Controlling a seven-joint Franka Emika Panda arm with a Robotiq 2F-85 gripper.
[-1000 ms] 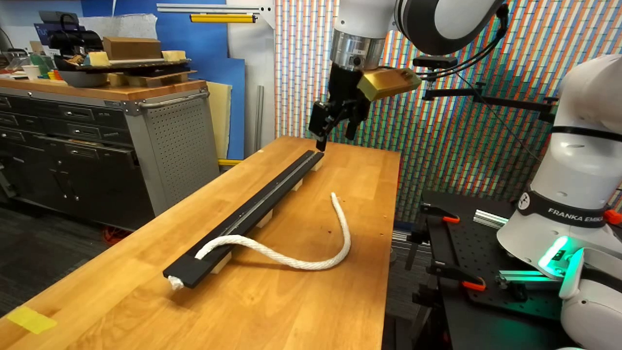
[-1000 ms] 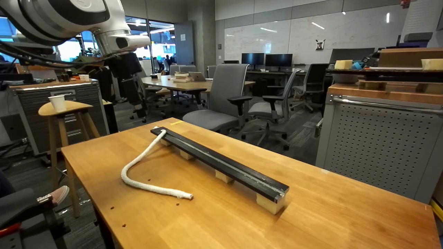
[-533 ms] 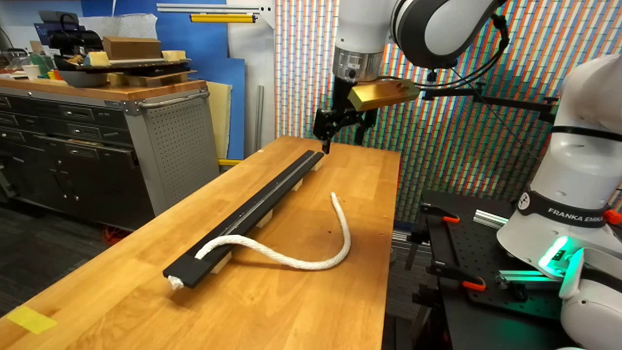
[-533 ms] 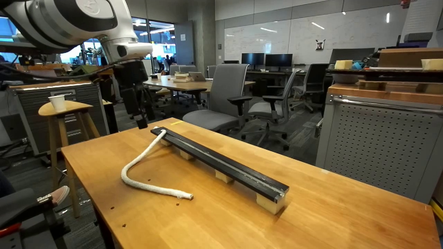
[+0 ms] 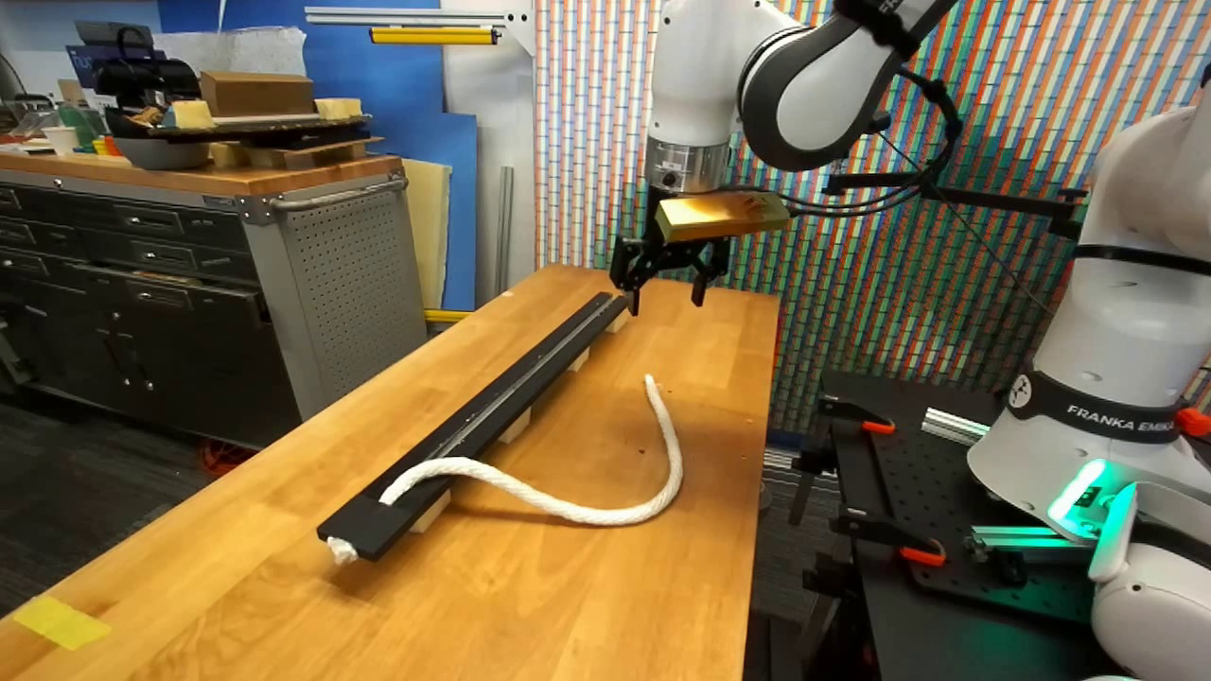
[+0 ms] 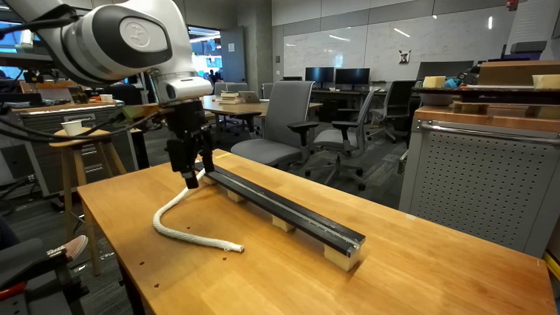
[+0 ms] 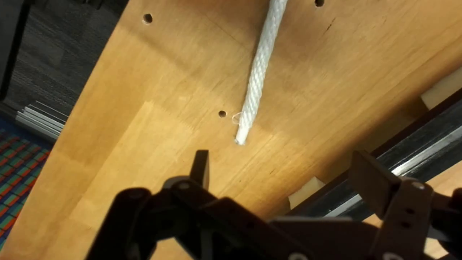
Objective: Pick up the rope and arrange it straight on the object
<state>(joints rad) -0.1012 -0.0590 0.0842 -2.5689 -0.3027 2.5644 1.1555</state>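
We see the thick white twisted rope (image 5: 605, 517) lying in a broad curve: one end meets the top of the long, straight black bar (image 5: 492, 407) near an end of the bar, and the rest bends away over the brown wooden tabletop (image 5: 568, 605). A whitish tuft (image 5: 342, 550) shows at that same bar end — we cannot tell whether it belongs to the rope. Pale, squared blocks (image 6: 343, 258) hold the bar up off the tabletop. Above hangs the black two-fingered gripper (image 5: 666, 303), its fingers spread wide and clear of the rope; in the wrist view the rope's loose end points toward the gap between them. We follow it up to the white-and-black jointed arm (image 6: 131, 41), with a gold-coloured box (image 5: 724, 216) at its wrist. Farther out are a strip of yellow tape (image 5: 61, 621) on the tabletop, a cabinet with a perforated grey side (image 5: 345, 274) and a grey office chair (image 6: 289, 116).
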